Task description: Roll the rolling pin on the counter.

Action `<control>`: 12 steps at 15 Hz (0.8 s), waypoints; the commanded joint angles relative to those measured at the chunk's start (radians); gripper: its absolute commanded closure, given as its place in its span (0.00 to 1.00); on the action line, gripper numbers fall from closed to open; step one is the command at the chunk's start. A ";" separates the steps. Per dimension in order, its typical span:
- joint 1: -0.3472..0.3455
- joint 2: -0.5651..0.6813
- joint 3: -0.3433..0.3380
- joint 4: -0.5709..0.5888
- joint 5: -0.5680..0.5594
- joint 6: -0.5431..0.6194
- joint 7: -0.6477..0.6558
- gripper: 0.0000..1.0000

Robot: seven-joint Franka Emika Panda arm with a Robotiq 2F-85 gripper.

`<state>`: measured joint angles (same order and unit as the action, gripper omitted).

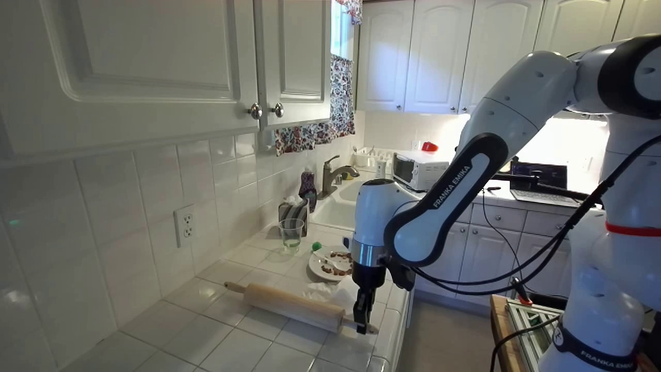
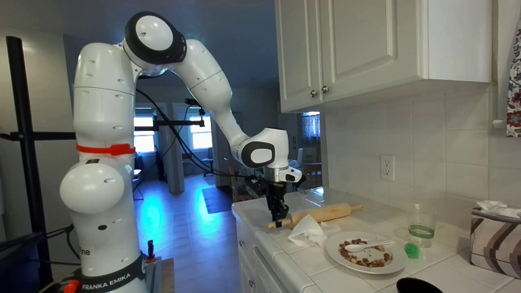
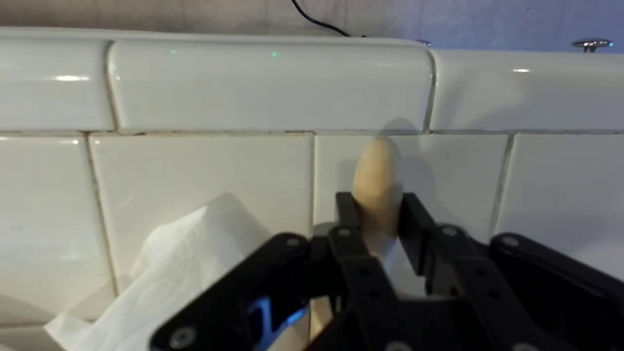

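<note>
The light-tan wooden rolling pin (image 1: 292,306) lies on the white tiled counter (image 1: 232,347), its near handle pointing to the front edge. It also shows in an exterior view (image 2: 321,213), partly behind a crumpled tissue. My gripper (image 1: 363,326) points down at that near handle, also in an exterior view (image 2: 279,221). In the wrist view the gripper (image 3: 376,207) has one finger on each side of the handle (image 3: 377,168), both appearing to touch it. The handle tip sticks out past the fingers. Most of the pin's body is hidden by the gripper there.
A crumpled white tissue (image 2: 308,231) lies beside the handle. A plate (image 2: 331,249) with food scraps and a spoon, a green ball (image 2: 412,250), a clear cup (image 2: 421,232) and a tissue box (image 2: 494,244) stand farther along. The counter's front edge (image 3: 268,85) is close to the handle tip.
</note>
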<state>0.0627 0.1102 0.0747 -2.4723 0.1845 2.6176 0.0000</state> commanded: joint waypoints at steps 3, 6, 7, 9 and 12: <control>-0.016 -0.006 -0.004 0.018 -0.016 -0.021 -0.082 0.93; -0.009 -0.042 0.000 0.016 -0.015 -0.058 -0.055 0.37; -0.004 -0.069 0.001 0.013 -0.022 -0.088 -0.037 0.27; 0.006 -0.149 0.005 0.013 -0.013 -0.220 0.038 0.08; 0.025 -0.316 0.027 0.014 -0.022 -0.449 0.227 0.00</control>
<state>0.0722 -0.0654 0.0858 -2.4475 0.1686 2.3178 0.0957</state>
